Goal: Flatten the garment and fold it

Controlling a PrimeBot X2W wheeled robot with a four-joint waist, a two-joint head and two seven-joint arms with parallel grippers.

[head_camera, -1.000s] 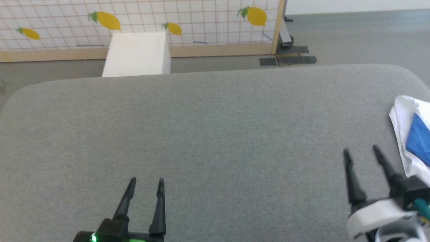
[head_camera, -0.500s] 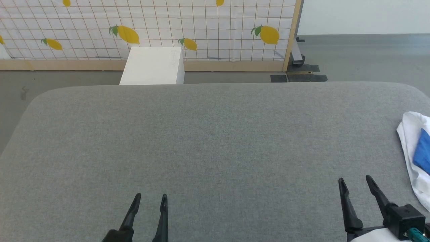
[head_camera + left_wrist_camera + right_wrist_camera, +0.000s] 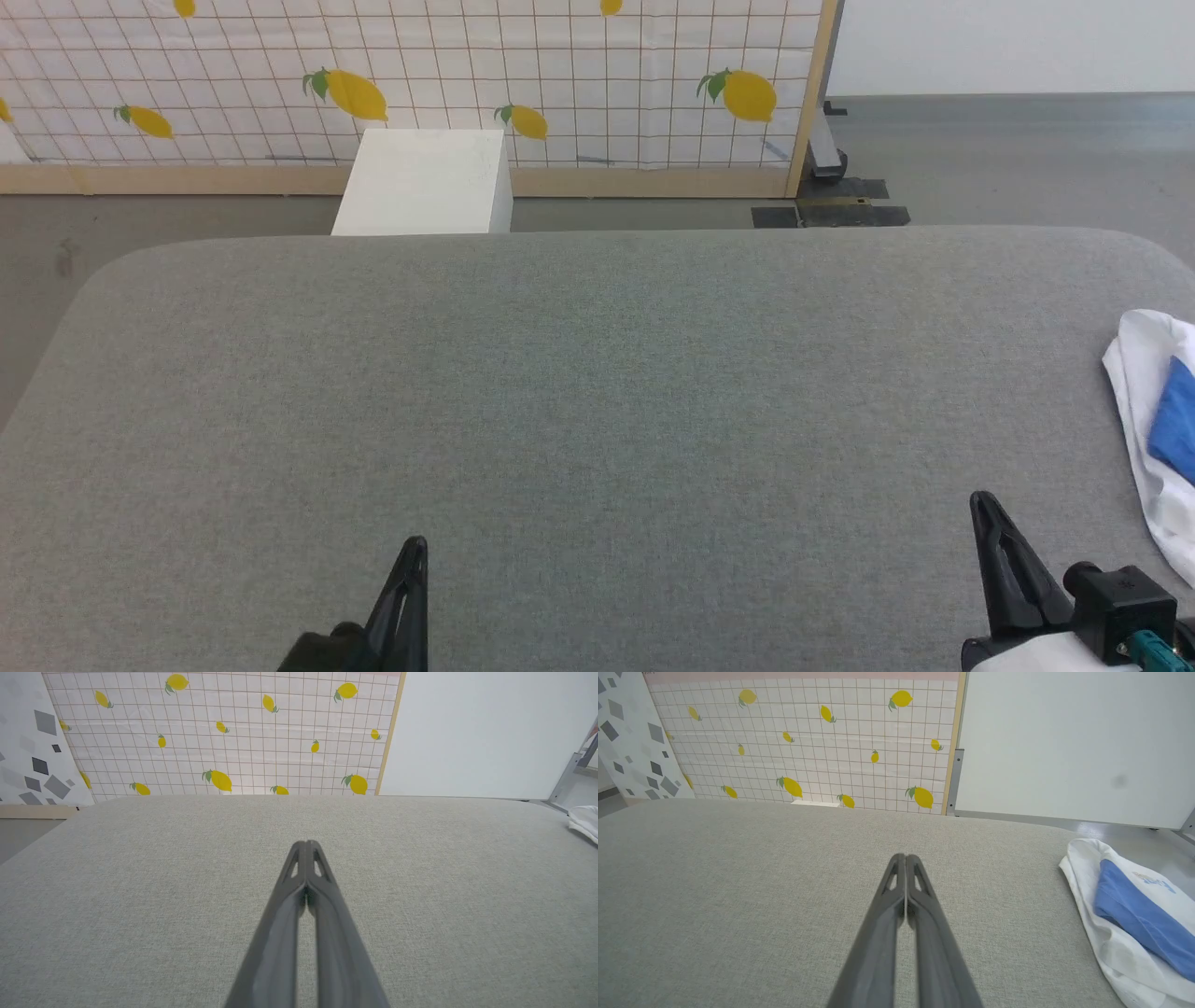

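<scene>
Head above, wrists low; shared grey surface (image 3: pixel 597 373).

Jaws together, left gripper (image 3: pixel 416 545) and right gripper (image 3: pixel 981 501) point forward.

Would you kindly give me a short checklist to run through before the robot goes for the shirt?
1. The left hand open for grasping: not ok, shut on nothing.
2. The right hand open for grasping: not ok, shut on nothing.
3. The garment located: ok, on the table near its right edge, to the right of the right hand and not touching it.
4. Garment flat: not ok, bunched, with a blue sleeve lying over the white body.
5. Garment's full outline seen: cannot tell, it runs off the pictures' edges.
</scene>
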